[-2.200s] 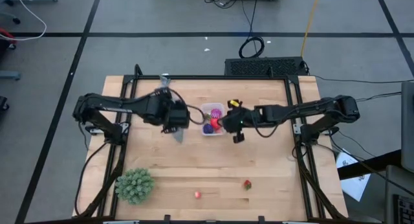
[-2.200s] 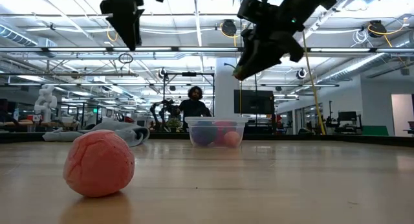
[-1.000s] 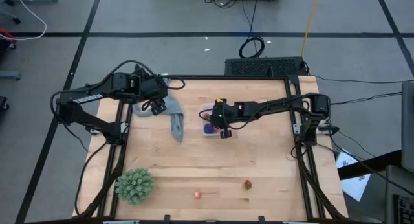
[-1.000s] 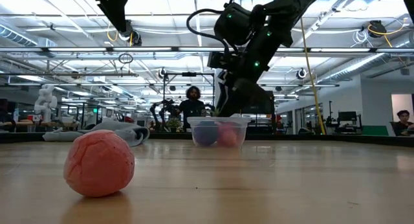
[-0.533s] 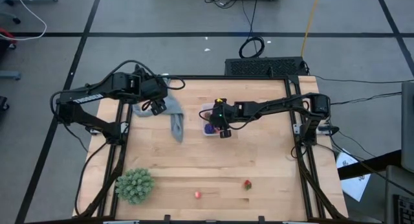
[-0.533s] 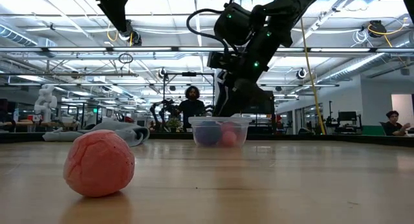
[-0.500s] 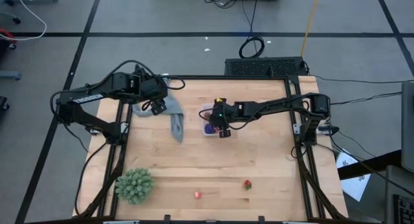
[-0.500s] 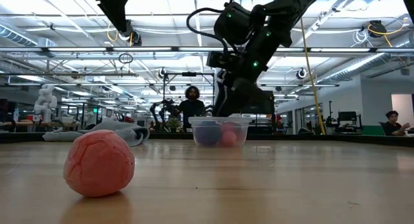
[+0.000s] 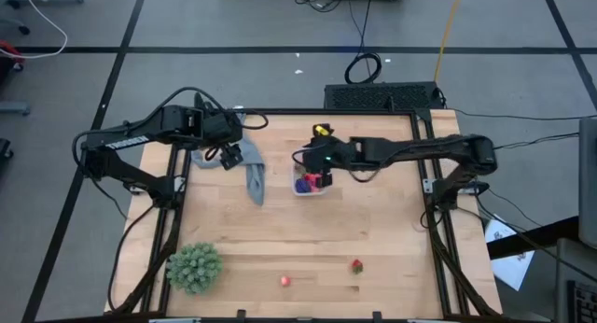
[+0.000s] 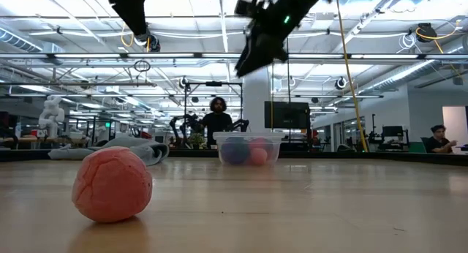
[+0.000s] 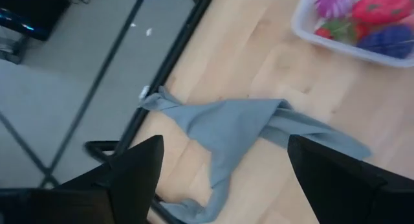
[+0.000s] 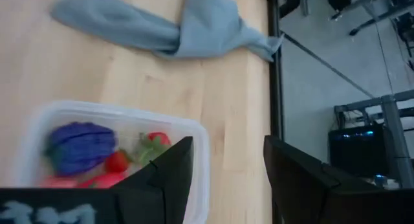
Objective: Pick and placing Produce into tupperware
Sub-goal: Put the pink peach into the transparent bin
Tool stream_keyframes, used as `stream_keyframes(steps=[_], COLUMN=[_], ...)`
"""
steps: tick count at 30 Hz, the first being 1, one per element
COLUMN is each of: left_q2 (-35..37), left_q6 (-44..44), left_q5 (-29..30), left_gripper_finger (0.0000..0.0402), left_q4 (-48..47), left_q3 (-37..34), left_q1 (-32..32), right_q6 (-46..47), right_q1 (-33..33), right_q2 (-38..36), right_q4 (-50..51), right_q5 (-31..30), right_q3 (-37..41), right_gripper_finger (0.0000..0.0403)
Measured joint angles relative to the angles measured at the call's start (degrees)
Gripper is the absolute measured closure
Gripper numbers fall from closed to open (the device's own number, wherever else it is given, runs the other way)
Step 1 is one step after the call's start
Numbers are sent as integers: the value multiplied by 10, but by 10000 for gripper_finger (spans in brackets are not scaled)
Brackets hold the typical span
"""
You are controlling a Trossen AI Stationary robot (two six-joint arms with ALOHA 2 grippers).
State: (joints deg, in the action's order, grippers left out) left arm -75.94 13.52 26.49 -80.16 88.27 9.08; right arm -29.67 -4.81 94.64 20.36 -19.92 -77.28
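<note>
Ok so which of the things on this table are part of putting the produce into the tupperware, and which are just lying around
Part of the job:
- tupperware, already holding a blue-purple fruit, small red berries and a magenta spiky fruit
- red berry loose on the table
- pink fruit loose on the table

Lying about:
- grey cloth
- green spiky ball

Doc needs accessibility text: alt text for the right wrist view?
Clear tupperware on a wooden table holds a dark blue-purple fruit and small red berries. A grey cloth lies beyond it; the right gripper is open above.
</note>
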Motion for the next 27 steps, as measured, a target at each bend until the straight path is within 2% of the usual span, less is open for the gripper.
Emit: stream_keyframes(steps=[3,7,10,16,22,27], left_q2=[0,-15,-40,-124,-214,-268], left_q6=[21,46,63,66,117,181], left_q5=[-24,-63,-92,-159,-216,-252], left_gripper_finger=[66,66,66,66,66,66], left_q4=[11,31,65,143,205,273], left_q3=[0,0,0,0,0,0], left_q1=[-13,-50,-93,-201,-301,-361], right_q6=[28,89,154,262,304,310], right_q1=[23,52,66,70,70,70], right_q2=[-56,-129,-181,-260,-302,-304], right_q4=[44,114,160,239,281,279], right_q5=[-1,-62,-100,-102,-101,-99], right_q3=[-1,-1,-1,-1,-1,-1], right_gripper_finger=[222,222,222,222,222,222])
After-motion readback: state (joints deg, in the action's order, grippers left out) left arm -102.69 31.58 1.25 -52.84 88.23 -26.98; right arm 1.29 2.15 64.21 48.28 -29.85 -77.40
